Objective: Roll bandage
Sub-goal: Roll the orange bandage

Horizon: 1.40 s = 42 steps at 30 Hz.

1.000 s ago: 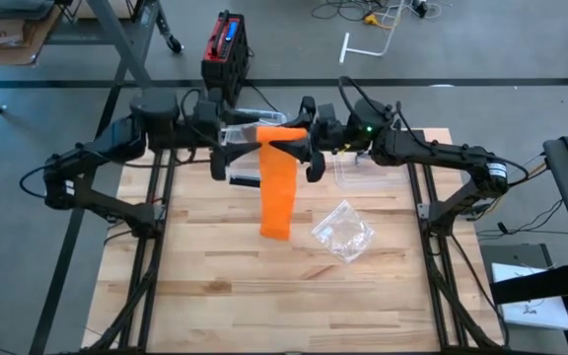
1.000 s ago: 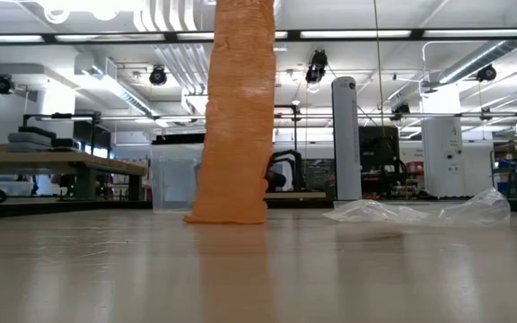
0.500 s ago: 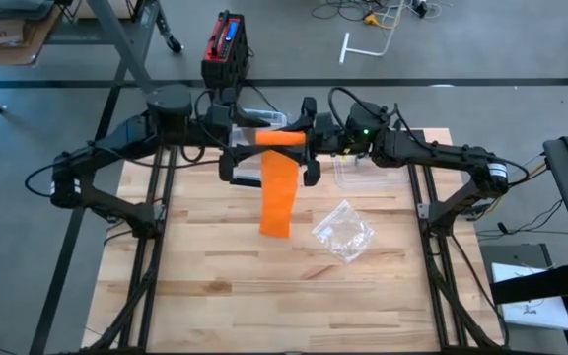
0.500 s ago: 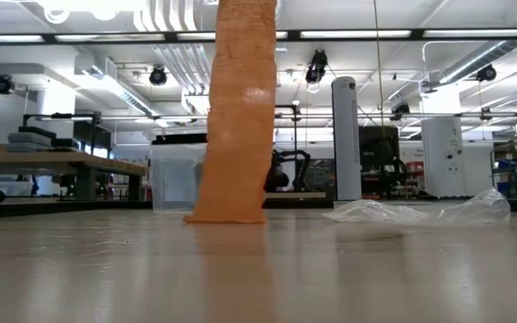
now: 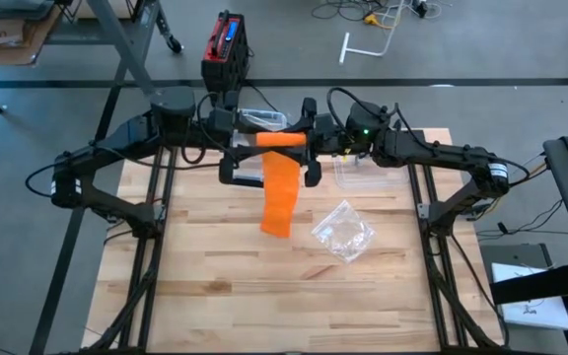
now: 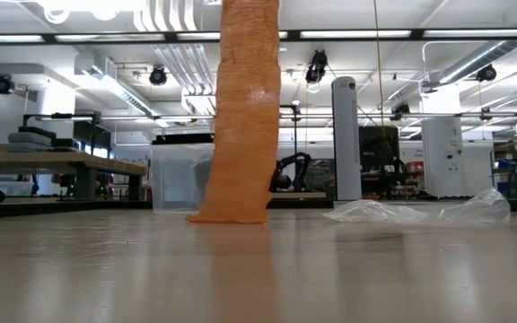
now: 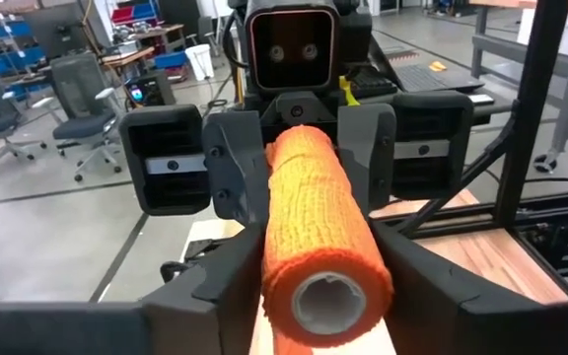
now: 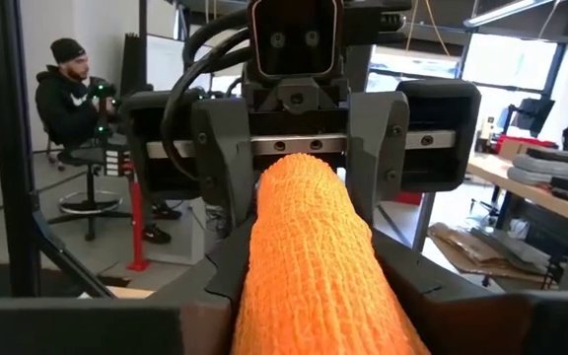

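One orange bandage [image 5: 281,177] hangs near the counter's [image 5: 215,286] far edge, its roll clamped end to end between your left hand [image 5: 248,158] and right hand [image 5: 304,156], its tail draping onto the wood. It looks light, soft and stretchy, so hold the roll's ends, never the limp tail.

Rough woven bandage [image 7: 316,240]; glossy wooden table [image 5: 225,266]; crinkled clear plastic bag [image 5: 343,232]

Orange waffle-textured bandage [image 5: 280,187], pale wood table [image 5: 225,276], clear crinkled bag [image 5: 343,232].
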### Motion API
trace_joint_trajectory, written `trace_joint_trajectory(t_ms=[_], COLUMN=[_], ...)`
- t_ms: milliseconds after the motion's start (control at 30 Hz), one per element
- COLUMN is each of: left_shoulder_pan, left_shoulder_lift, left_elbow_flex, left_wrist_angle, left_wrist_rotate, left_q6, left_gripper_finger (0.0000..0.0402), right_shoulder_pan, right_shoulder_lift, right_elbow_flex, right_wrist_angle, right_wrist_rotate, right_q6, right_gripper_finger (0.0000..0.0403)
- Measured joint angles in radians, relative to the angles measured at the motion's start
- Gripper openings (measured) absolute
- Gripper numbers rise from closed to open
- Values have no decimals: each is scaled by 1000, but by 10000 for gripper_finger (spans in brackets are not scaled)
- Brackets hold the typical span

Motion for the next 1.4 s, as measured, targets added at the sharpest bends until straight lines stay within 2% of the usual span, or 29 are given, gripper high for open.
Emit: trace_joint_trajectory(t_ms=[233,500,700,1000,1133,1400], left_shoulder_pan=[0,-1,-1,-1,-2,-24], left_shoulder_lift=[-3,-8,-5,-5,-5,-6], left_elbow_flex=[0,-1,-10,-14,-14,-16], left_wrist_angle=[0,0,13,38,53,90], left_wrist_rotate=[14,18,18,21,17,-2], left_q6=[29,30,52,86,95,142], left_gripper_finger=[140,142,122,88,86,86], right_shoulder_pan=[0,0,0,-2,-9,-32], right_shoulder_lift=[-5,-12,-13,-20,-23,-22], right_elbow_flex=[0,0,0,1,1,0], right_wrist_angle=[-6,-15,-30,-33,-25,-16], right_wrist_rotate=[-6,-25,-27,-70,-72,-82], right_q6=[14,29,110,343,494,674], right_gripper_finger=[123,116,139,186,205,237])
